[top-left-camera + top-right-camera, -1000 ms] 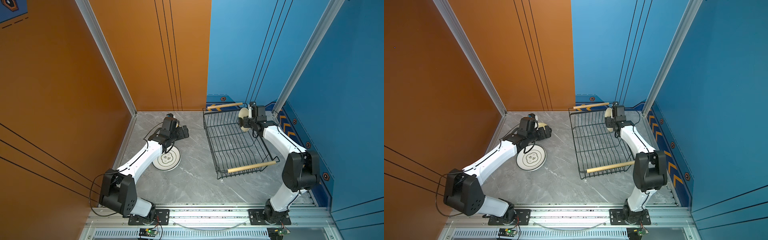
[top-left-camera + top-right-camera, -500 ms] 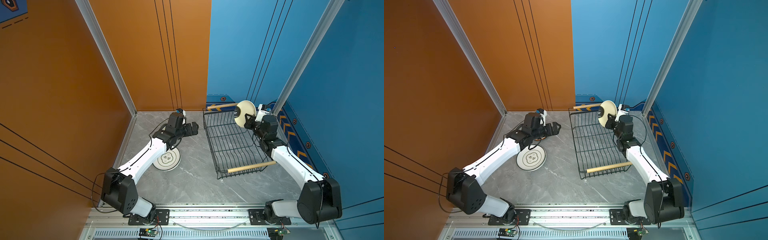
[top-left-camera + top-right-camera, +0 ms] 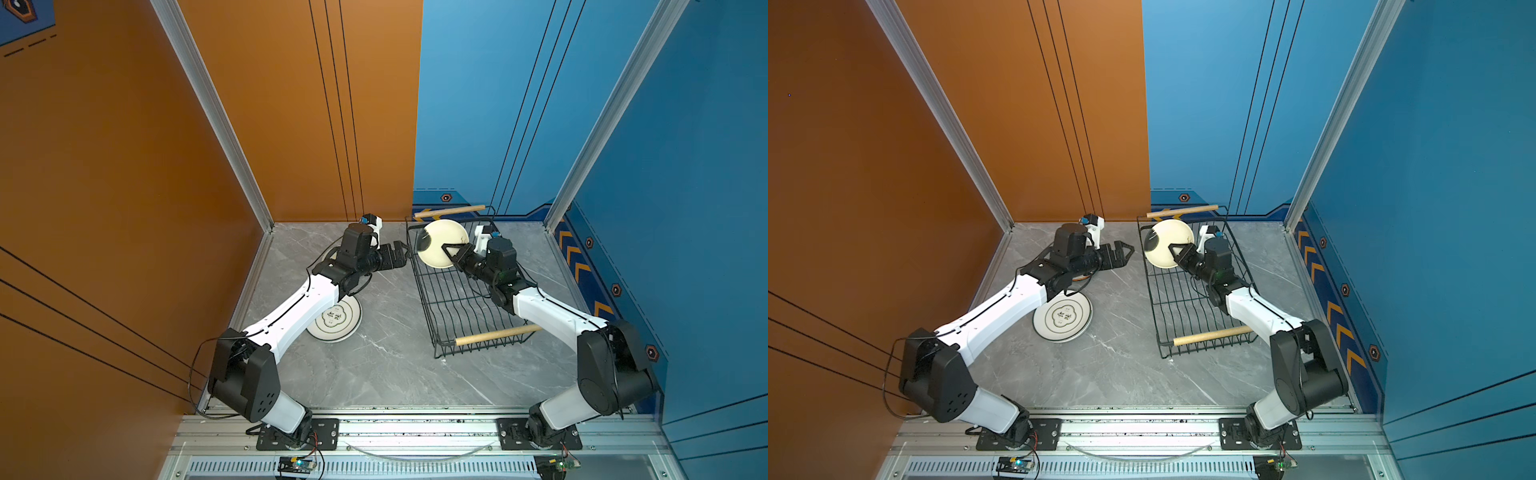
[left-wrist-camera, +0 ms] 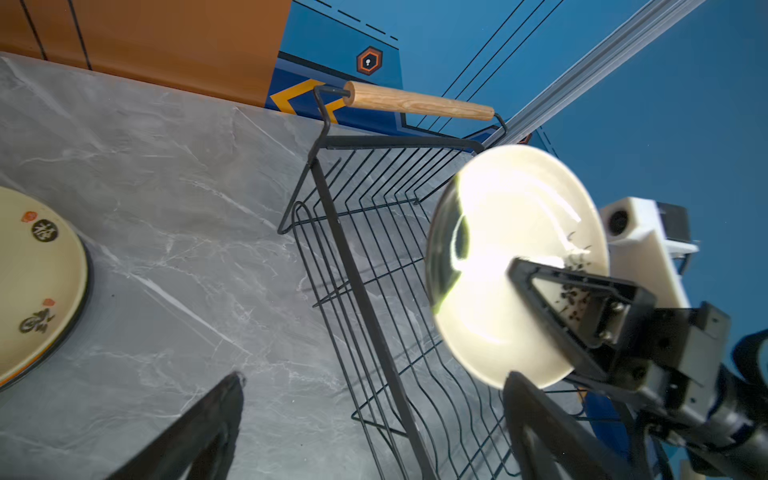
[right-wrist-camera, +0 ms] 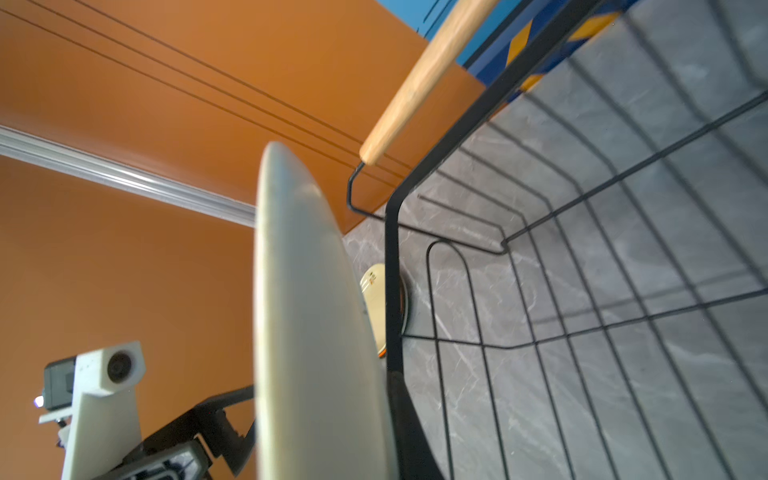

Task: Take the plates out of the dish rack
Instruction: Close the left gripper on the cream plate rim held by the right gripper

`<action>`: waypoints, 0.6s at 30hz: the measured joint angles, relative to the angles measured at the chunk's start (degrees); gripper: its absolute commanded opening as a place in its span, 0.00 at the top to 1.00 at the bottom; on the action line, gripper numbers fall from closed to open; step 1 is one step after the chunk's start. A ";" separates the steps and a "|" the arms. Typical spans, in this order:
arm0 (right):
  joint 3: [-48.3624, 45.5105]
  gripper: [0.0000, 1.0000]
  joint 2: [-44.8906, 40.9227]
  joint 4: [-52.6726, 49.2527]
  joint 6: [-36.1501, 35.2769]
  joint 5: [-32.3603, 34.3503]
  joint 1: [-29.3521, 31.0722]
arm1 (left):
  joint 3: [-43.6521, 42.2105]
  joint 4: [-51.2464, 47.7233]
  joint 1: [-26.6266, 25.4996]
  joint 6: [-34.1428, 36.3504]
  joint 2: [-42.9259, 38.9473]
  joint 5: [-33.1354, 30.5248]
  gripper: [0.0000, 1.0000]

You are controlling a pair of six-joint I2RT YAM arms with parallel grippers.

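Looking down on a grey marble tabletop [image 3: 374,374] boxed in by orange and blue walls. Spotting the right gripper [image 3: 446,249] pressed tight onto the rim of a cream plate [image 3: 436,237], pinching it up on edge with its face turned toward the left. Finding that plate raised over the far end of the black wire dish rack [image 3: 457,307], close to the far left corner and just near of the far wooden handle [image 3: 451,212]. Same story in both top views, and pretty much edge-on from the right wrist. Seeing the left gripper [image 3: 402,254] spread wide with nothing between the fingers, hovering just left of that same rack corner, aimed at the plate, close but apart. Also noticing a white plate [image 3: 336,322] with a dark rim and a printed motif, lying flat on the table left of the rack, well apart from it and half tucked under the left arm. Catching a stamped cream plate [image 4: 37,270] in the left wrist view too, flat on the table left of the rack with something orange under it; can't tell how many sit below. Near wooden handle [image 3: 496,334] down at the rack's near end, right beside the right arm.
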 measured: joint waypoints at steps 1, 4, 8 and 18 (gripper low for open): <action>0.33 1.00 0.39 0.07 0.68 -0.68 0.63 | -0.02 0.57 0.00 -0.24 0.00 0.39 0.02; 1.29 1.00 1.22 0.70 3.02 -2.64 1.88 | -0.04 1.86 0.02 -0.83 0.26 1.42 0.00; 1.92 1.00 2.60 3.52 6.47 -4.87 2.75 | -0.79 3.52 0.28 -1.77 0.94 2.56 0.02; 3.63 1.00 6.21 6.16 9.94 -10.25 6.38 | -2.99 7.63 2.62 -4.63 2.14 7.45 0.32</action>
